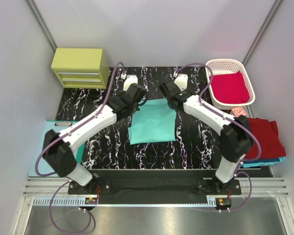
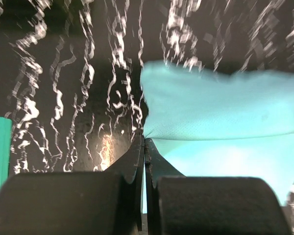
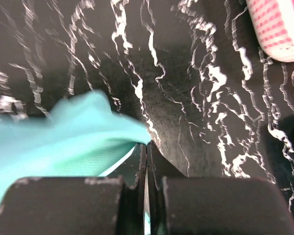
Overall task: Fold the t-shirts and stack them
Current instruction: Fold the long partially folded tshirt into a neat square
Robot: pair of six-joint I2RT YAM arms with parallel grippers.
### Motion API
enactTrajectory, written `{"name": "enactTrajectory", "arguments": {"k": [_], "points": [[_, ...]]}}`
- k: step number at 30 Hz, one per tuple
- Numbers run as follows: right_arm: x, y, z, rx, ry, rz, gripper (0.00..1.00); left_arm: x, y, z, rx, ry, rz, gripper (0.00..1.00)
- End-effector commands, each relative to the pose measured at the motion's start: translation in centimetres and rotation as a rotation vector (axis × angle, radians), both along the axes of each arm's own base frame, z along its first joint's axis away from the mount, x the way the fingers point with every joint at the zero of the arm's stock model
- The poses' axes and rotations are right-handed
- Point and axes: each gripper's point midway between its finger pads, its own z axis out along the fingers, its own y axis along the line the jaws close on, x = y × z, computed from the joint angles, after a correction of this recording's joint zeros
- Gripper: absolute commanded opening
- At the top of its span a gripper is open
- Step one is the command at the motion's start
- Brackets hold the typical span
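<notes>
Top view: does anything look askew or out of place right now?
The dark red t-shirt lies rumpled, spilling past the right edge of the marbled table, with a blue t-shirt poking out underneath. The mint-teal t-shirt at centre sits slightly skewed.

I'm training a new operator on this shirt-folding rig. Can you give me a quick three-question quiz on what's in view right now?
1. True or false: the left gripper and the right gripper both have their jaws shut on the mint-teal cloth t-shirt.
2. What lies in the white plastic lattice basket? A: a crimson cloth shirt. B: a yellow towel. C: nothing.
3. Fill in: seen from the top camera, the yellow-green drawer box stands at the far ___ corner of the table.

Key: 1 true; 2 A; 3 left.
</notes>
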Motion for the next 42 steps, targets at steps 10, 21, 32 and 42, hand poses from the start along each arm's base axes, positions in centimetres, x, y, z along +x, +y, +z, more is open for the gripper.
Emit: {"name": "enactTrajectory", "arguments": {"k": [10, 21, 32, 42], "points": [[-1.8, -1.4, -1.7, -0.003, 0.042, 0.015, 0.0, -2.1, 0.1, -4.1, -0.028, 0.094, -0.043, 0.0], [-7.0, -1.1, 0.3, 0.062, 0.077, 0.083, 0.0, -5.4, 0.0, 0.9, -0.16, 0.085, -0.145, 0.0], [-17.4, 0.4, -1.1, 0.058, 0.26, 0.187, 0.0, -14.1, 0.6, -3.3, -0.168, 0.333, -0.258, 0.0], [-23.1, -0.5, -1.7, 0.028, 0.381, 0.231, 0.0, -19.2, 1.3, -4.2, -0.133, 0.436, -0.322, 0.0]]}}
